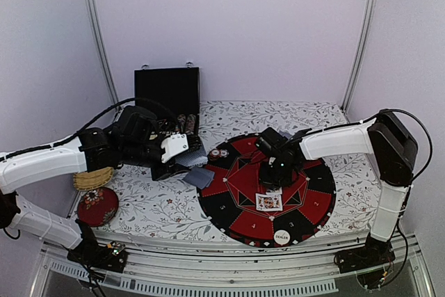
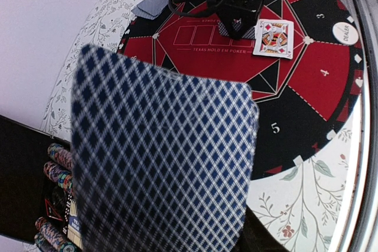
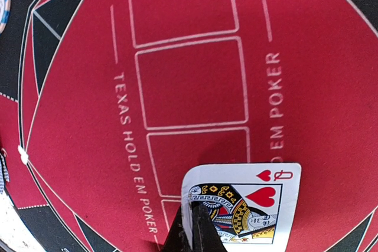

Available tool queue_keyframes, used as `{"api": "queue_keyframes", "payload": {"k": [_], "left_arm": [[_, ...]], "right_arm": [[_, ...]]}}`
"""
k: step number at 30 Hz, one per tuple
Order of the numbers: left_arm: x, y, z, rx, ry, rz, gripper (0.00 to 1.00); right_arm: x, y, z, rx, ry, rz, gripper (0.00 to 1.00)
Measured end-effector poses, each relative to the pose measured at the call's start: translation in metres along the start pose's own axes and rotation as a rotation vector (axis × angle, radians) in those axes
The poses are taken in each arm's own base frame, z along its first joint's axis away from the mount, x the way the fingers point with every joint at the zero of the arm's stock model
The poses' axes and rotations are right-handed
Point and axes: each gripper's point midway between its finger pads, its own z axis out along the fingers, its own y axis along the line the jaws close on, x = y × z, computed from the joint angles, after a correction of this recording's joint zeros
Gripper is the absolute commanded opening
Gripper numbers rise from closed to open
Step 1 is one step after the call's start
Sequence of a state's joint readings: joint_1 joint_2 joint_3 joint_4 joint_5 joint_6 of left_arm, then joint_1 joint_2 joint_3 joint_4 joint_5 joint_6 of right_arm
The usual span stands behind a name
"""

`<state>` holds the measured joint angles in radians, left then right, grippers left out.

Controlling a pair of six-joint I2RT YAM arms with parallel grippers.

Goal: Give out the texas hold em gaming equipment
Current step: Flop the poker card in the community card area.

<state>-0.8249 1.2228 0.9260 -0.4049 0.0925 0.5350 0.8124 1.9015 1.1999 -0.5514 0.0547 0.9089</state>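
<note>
A stack of blue-diamond-backed playing cards [image 2: 159,163] fills the left wrist view and hides the jaws. In the top view my left gripper [image 1: 182,163] holds these cards [image 1: 198,175] at the mat's left edge. Over the red centre of the mat, my right gripper [image 3: 201,231] is shut on a queen of hearts card [image 3: 254,199], pinched at its left edge. A face-up king card [image 2: 274,38] lies on the mat beside the right gripper [image 1: 272,184]. The white DEALER button [image 1: 281,237] sits at the mat's near edge. Two chips [image 1: 219,152] rest at the mat's far left.
The round red-and-black mat [image 1: 316,206] covers the table's middle. The open black chip case [image 1: 167,95] stands at the back left with chips [image 2: 56,166] in it. Face-down cards [image 2: 150,5] lie at the mat's far edge. A woven basket [image 1: 92,179] and a red round pad [image 1: 97,206] sit at the left.
</note>
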Motion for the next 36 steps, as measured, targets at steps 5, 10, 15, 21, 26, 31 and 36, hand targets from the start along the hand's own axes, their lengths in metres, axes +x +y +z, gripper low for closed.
{"api": "queue_keyframes", "payload": {"k": [5,10,15,21,26,31,36], "left_arm": [[0.0,0.0,0.0,0.0,0.0,0.0,0.47],[0.0,0.0,0.0,0.0,0.0,0.0,0.47],[0.0,0.0,0.0,0.0,0.0,0.0,0.47],[0.0,0.0,0.0,0.001,0.001,0.0,0.47],[0.001,0.0,0.0,0.001,0.002,0.0,0.47],[0.001,0.0,0.0,0.001,0.002,0.0,0.47],[0.001,0.0,0.0,0.001,0.002,0.0,0.47]], "right_arm": [[0.004,0.004,0.001,-0.001,0.0,-0.008,0.08],[0.004,0.005,0.001,-0.004,-0.001,-0.007,0.17],[0.002,0.014,0.0,-0.023,0.001,-0.012,0.34],[0.002,0.017,-0.001,-0.036,0.008,-0.013,0.47],[0.002,0.023,-0.004,-0.049,0.015,-0.033,0.66],[-0.002,0.029,-0.014,-0.058,0.008,-0.078,0.99],[-0.019,0.041,-0.052,-0.138,-0.052,-0.136,0.99]]}}
